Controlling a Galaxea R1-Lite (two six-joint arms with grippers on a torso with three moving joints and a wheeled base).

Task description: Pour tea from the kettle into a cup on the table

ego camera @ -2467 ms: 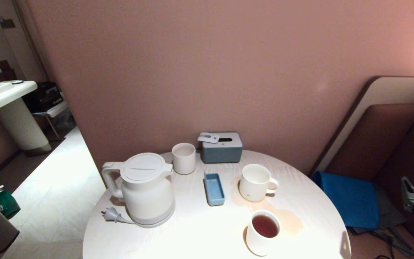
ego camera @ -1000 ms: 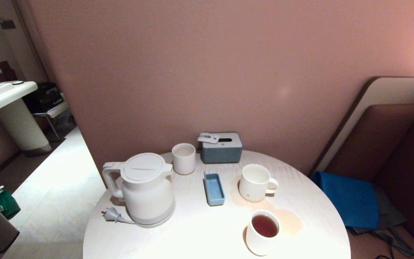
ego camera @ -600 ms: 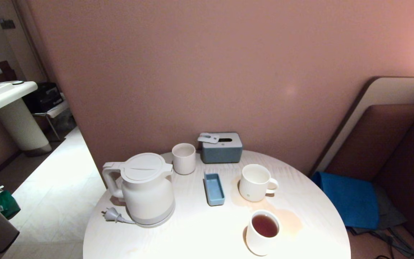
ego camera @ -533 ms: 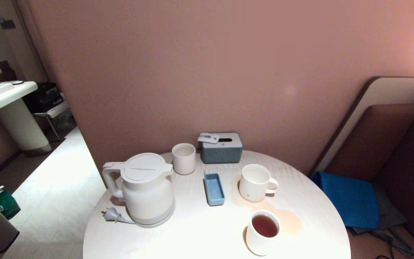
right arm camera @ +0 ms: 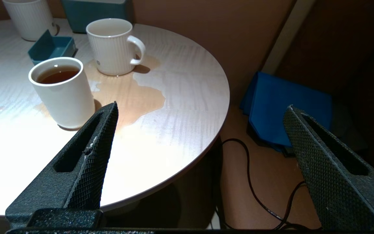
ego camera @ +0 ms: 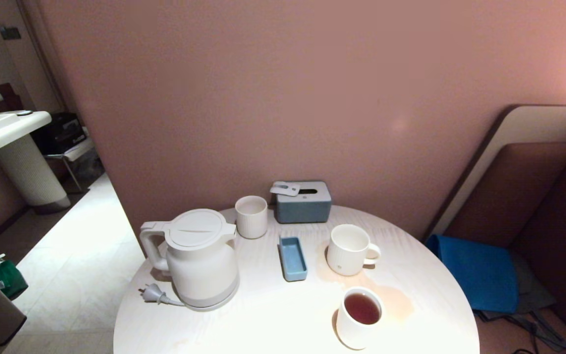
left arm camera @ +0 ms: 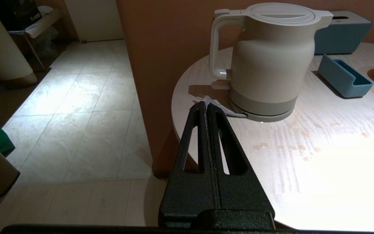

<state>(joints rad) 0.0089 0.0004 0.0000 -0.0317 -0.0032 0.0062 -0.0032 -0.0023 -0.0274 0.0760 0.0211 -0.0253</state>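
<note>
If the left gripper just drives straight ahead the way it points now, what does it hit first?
Probably the plug lying by the kettle, near its base; the shut left gripper points there, though depth is unclear.

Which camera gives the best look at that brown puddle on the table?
The right wrist view: the spilled tea spreads plainly between the ribbed mug and the filled cup. The head view shows it fainter; the left wrist view catches only droplets.

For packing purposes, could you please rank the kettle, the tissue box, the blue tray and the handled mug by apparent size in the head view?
1. kettle
2. tissue box
3. handled mug
4. blue tray
The mug and tray look close; camera distance makes that unsure.
</note>
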